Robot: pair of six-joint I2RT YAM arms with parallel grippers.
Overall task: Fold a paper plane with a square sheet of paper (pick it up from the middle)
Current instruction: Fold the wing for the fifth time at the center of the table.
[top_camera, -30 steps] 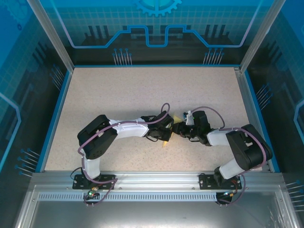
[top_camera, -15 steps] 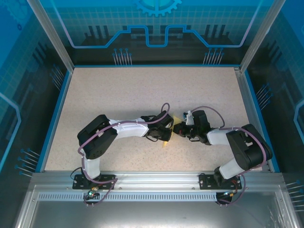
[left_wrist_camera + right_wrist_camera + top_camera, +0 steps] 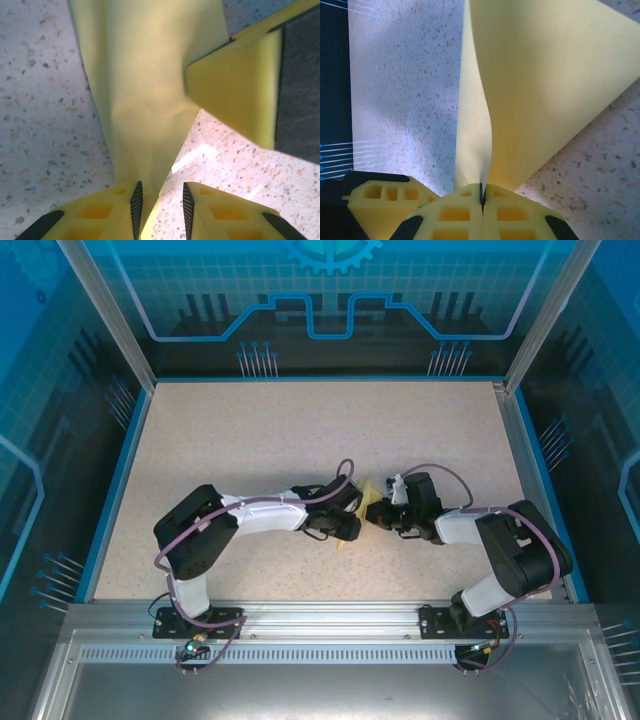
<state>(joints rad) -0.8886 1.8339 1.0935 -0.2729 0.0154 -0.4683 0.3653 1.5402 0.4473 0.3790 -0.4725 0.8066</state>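
The left gripper (image 3: 160, 200) is released: its pads stand a narrow slot apart, and the yellow sheet of paper (image 3: 150, 100) runs down into that slot and stretches away ahead of it. The right gripper (image 3: 481, 192) is clenched on the same sheet, which fans out from its closed tips over the speckled table (image 3: 405, 100). Since a second ago the left arm (image 3: 200, 530) has swung its elbow outward and toward the table's near edge. The right arm (image 3: 515, 550) sits as before.

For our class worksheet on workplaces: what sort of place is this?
Probably a robot test cell: speckled table, blue printed panels around it, two bolted robot arms handling yellow paper.
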